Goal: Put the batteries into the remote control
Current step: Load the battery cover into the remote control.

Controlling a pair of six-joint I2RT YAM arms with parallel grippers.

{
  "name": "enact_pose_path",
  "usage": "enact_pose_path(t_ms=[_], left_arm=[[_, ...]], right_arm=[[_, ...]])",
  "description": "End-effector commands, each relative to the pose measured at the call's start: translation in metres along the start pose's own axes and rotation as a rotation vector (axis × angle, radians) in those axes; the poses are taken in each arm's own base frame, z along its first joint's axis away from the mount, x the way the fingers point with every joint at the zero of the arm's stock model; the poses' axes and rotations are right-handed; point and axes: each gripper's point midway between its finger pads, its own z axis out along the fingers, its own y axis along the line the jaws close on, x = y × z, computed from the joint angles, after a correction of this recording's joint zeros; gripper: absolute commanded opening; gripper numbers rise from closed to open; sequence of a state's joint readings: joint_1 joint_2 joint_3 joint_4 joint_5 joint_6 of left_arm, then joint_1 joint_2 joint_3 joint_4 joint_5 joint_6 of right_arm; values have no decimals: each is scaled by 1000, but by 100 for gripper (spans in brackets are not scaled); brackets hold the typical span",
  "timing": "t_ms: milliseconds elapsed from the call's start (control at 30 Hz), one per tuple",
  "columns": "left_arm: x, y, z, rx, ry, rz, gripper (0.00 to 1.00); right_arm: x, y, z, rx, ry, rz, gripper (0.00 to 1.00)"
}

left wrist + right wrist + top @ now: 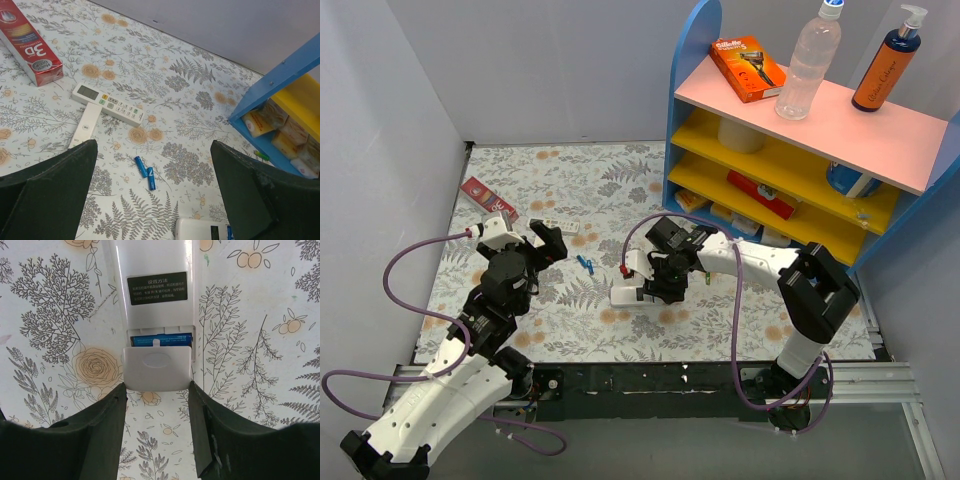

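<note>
Two robot arms work over a floral table. The remote lies back-up near the table's middle, in front of the right arm. Its battery compartment is partly uncovered and a blue cell shows inside; how many are loaded cannot be told. The cover sits part-way along its slide, overhanging the compartment's near edge.

The right gripper stands about half apart, its fingers flanking the cover's near corners. Whether they pinch the cover or only bracket it cannot be told. The left gripper is spread wide and holds nothing. It hovers to the left of two loose blue batteries lying close together, just left of the remote. A green cell lies at the foot of the shelf.

The remote looks light, rigid and smooth, so it would likely skid if pushed; its long sides seem the best hold. The cover is thin plastic and probably wants a straight push along its slide. The batteries are small and round, apt to roll, and best pinched across the middle.

The shelf holds an orange packet, a clear bottle and a pump bottle on top. Boxes and packets fill the yellow tiers below.
</note>
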State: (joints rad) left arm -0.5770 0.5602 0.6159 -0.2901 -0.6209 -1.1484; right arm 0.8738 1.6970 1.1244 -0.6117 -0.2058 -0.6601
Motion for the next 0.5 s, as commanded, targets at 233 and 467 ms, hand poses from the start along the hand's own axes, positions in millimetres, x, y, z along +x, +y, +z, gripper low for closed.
enact_pose_path(t_ms=[233, 467], left_arm=[[-1, 2, 2, -3, -5, 6, 98], [0, 2, 2, -1, -4, 4, 98]], right_arm=[[-15, -6, 0, 6, -28, -48, 27], [-16, -9, -1, 29, -25, -59, 27]])
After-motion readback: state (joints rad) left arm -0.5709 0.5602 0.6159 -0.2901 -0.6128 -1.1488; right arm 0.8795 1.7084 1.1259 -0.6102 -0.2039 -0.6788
